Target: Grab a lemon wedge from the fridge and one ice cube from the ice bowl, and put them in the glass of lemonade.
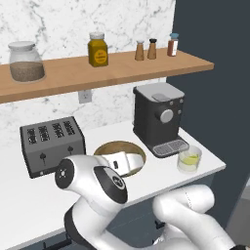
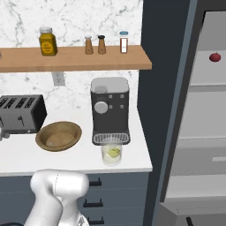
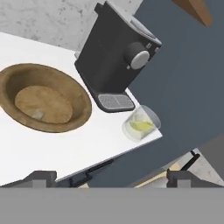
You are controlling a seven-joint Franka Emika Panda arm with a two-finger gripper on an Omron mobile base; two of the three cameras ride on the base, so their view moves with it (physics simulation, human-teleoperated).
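From the left base view, I see the ice bowl [image 1: 120, 155] on the white counter [image 1: 29, 195], with the glass of lemonade [image 1: 189, 159] by the coffee machine [image 1: 158, 117].

In the right base view, the fridge [image 2: 207, 114] stands open.

In the hand view, my gripper [image 3: 111, 178] is spread wide and empty. A pale ice cube [image 3: 39, 114] lies in the bowl; I expect it to be slick and light, so I'd pinch its flat sides.

On the white counter [image 2: 26, 154], the wooden ice bowl [image 2: 58, 136] sits between the toaster [image 2: 21, 113] and coffee machine [image 2: 110, 110]. The glass of lemonade [image 2: 111, 152] stands just before the machine's drip tray. The fridge [image 2: 198, 119] stands open, 1 red fruit [image 2: 215, 57] on a shelf.
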